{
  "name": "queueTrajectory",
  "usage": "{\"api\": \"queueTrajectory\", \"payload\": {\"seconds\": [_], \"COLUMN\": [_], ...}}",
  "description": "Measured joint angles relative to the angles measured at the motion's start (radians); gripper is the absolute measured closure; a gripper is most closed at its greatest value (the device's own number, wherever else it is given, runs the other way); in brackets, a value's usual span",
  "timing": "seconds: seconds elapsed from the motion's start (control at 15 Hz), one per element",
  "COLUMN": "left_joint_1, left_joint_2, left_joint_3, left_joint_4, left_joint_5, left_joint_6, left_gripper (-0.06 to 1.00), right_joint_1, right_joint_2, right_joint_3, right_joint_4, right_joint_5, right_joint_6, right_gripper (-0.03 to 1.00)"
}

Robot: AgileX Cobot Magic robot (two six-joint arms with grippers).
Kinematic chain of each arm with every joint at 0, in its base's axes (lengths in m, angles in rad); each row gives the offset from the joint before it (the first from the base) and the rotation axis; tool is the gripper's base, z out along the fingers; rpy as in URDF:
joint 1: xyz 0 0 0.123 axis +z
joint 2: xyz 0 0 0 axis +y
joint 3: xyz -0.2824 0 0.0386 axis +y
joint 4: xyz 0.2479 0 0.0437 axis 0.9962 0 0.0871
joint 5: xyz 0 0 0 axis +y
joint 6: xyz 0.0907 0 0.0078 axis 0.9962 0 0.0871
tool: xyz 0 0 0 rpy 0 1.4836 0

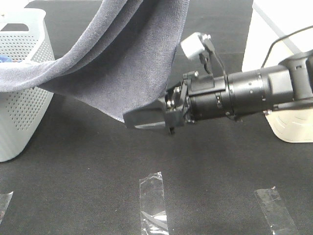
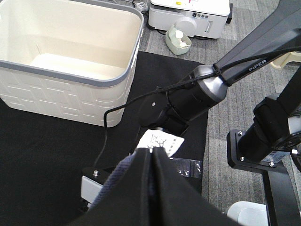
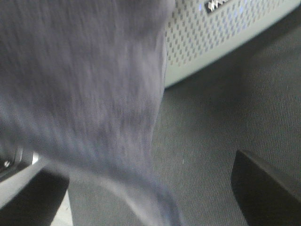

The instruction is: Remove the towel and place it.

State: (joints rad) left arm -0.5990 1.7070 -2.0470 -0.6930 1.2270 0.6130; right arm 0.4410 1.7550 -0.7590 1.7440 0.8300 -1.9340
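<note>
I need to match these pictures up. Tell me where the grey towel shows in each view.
Exterior high: the towel hangs from the top edge, draping left across the perforated basket.
Left wrist: a fold held in the shut left gripper.
Right wrist: blurred, close up, covering much of the picture's left side.
Shared landmark: the perforated basket, in exterior and right wrist only.

High cam looks down on bench [image 1: 98,166]; left wrist looks past its pincer [image 2: 151,155]; right wrist close on towel [image 3: 84,84], sharing perforated basket [image 3: 221,28] with high cam.

White perforated basket [image 1: 22,98] at left, black table mat [image 1: 88,186], clear tape strips [image 1: 152,196] on it, cream grey-rimmed tub [image 2: 56,101]
</note>
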Motion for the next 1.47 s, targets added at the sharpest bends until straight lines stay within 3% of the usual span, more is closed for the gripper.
{"api": "queueTrajectory", "payload": {"seconds": [0.13, 0.47, 0.73, 0.93, 1.07, 1.27, 1.47], "left_joint_1": [0.0, 0.0, 0.0, 0.0, 0.0, 0.0, 0.0], "left_joint_2": [0.0, 0.0, 0.0, 0.0, 0.0, 0.0, 0.0], "left_joint_3": [0.0, 0.0, 0.0, 0.0, 0.0, 0.0, 0.0], "left_joint_4": [0.0, 0.0, 0.001, 0.012, 0.025, 0.141, 0.392], "left_joint_5": [0.0, 0.0, 0.0, 0.0, 0.0, -0.025, -0.149], "left_joint_6": [-0.001, -0.001, -0.001, -0.001, -0.013, -0.132, -0.352], "left_gripper": [0.94, 0.94, 0.94, 0.94, 0.94, 0.94, 0.94], "right_joint_1": [0.0, 0.0, 0.0, 0.0, 0.0, 0.0, 0.0], "right_joint_2": [0.0, 0.0, 0.0, -0.044, -0.077, -0.155, -0.255], "right_joint_3": [0.0, 0.0, 0.0, 0.0, 0.0, -0.013, -0.063], "right_joint_4": [-0.001, -0.034, -0.044, -0.072, -0.086, -0.185, -0.459], "right_joint_5": [0.01, 0.01, 0.01, 0.01, 0.009, -0.068, -0.16], "right_joint_6": [0.003, 0.026, 0.07, 0.119, 0.171, 0.387, 0.795], "right_gripper": [0.12, 0.5, 0.68, 0.97, 0.97, 0.97, 0.97]}}
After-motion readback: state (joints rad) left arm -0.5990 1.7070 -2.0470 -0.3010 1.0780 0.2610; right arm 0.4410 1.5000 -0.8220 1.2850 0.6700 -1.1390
